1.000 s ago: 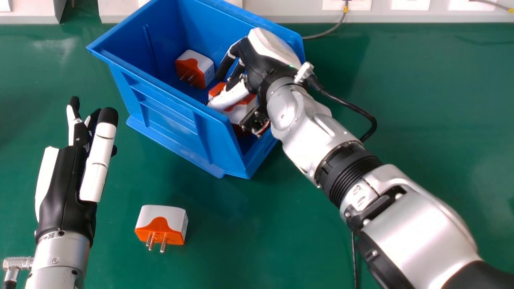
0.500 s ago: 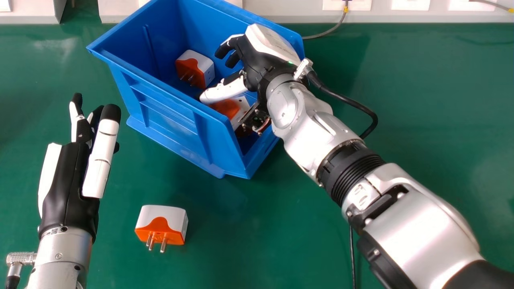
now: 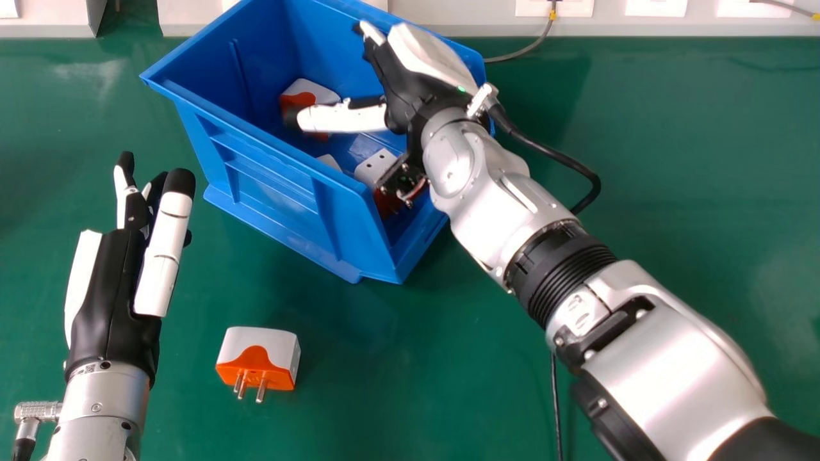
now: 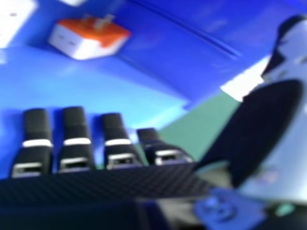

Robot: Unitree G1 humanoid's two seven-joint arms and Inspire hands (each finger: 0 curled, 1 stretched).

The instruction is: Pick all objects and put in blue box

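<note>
Holding our black and white right hand open above the blue plastic box, we have its fingers straight and its thumb stretched out over the interior. A block-shaped white and orange plug adapter lies inside, partly behind that thumb. Nearer our right wrist, a white adapter with dark holes sits in the box, and a small white piece shows just beside the near wall. On the green table, outside the box, rests another white and orange adapter, metal prongs toward us. Our left hand is open too, fingers extended; its silver wrist bears print too small to read.
</note>
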